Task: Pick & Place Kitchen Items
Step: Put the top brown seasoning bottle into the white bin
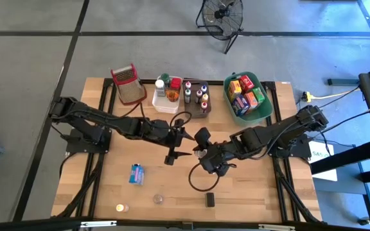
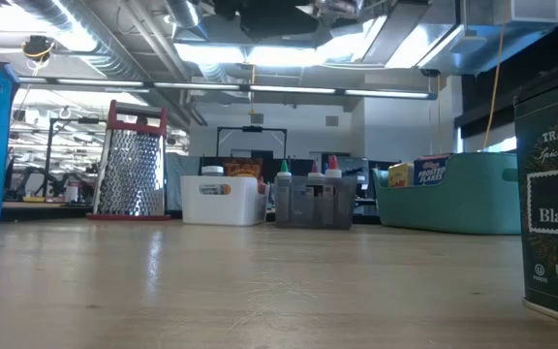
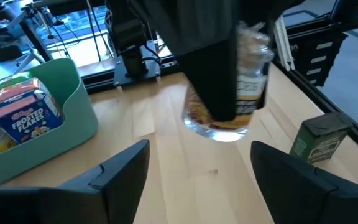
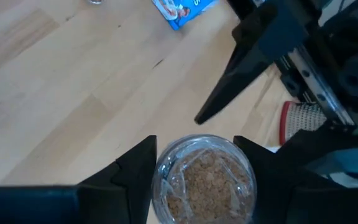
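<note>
Jar (image 4: 204, 180) between right gripper (image 4: 194, 165) fingers, midair

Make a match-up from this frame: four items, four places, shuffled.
1. clear jar
2. Frosted Flakes box
3. blue box
4. grater

A. in the green bin
B. at the table's far edge, beside the white bin
C. between the right gripper fingers
D. on bare table, on the left arm side

Pairs: 1-C, 2-A, 3-D, 4-B
</note>
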You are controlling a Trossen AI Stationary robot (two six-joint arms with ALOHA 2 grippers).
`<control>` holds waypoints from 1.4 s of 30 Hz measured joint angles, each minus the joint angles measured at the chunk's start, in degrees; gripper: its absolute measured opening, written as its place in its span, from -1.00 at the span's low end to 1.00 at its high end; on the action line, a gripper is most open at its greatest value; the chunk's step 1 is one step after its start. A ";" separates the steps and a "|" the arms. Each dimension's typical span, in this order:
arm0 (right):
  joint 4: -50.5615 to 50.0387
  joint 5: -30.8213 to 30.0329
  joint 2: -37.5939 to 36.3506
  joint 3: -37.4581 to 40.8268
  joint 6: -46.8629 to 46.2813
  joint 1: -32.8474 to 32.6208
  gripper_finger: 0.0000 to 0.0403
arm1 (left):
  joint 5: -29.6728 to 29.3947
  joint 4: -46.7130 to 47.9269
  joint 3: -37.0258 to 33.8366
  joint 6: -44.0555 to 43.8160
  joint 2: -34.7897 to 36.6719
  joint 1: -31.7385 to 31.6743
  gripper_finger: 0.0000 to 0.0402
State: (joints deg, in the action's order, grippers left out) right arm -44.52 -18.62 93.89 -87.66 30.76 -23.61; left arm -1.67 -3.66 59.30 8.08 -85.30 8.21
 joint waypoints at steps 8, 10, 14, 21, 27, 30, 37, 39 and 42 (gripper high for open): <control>1.79 0.09 0.00 0.01 1.82 0.28 -0.02 | 0.23 -4.45 0.01 -0.89 -3.21 0.52 0.42; 1.89 -0.66 0.00 0.01 1.83 0.43 -0.02 | 0.31 -5.52 0.01 -0.85 -4.26 0.85 0.43; 1.86 -0.67 0.00 0.01 1.82 1.25 -0.02 | 0.34 -7.73 0.01 0.31 -5.09 1.03 0.43; 2.28 1.27 0.39 0.01 2.47 2.78 -0.02 | 1.40 -11.03 0.01 1.13 -5.07 1.10 0.43; 3.22 1.30 0.92 0.09 3.98 3.14 -0.02 | 1.40 -11.57 0.01 1.79 -5.71 0.96 0.43; 4.31 2.17 0.94 0.05 4.58 3.23 -0.02 | 1.38 -11.36 0.01 2.02 -6.23 0.69 0.43; 4.99 2.21 1.01 0.05 4.84 3.25 -0.02 | 1.32 -11.11 0.01 3.03 -6.21 0.57 0.25; 4.88 2.35 1.01 0.05 4.86 3.25 -0.02 | 1.34 -11.10 0.01 3.67 -6.21 0.55 0.18; 4.70 2.35 0.98 0.05 4.73 3.32 -0.02 | 1.38 -10.79 0.01 3.65 -6.21 0.55 0.07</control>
State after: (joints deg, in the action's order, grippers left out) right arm -39.82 -16.27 94.86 -87.61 35.48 -20.29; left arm -0.30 -14.45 59.31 11.73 -91.50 8.76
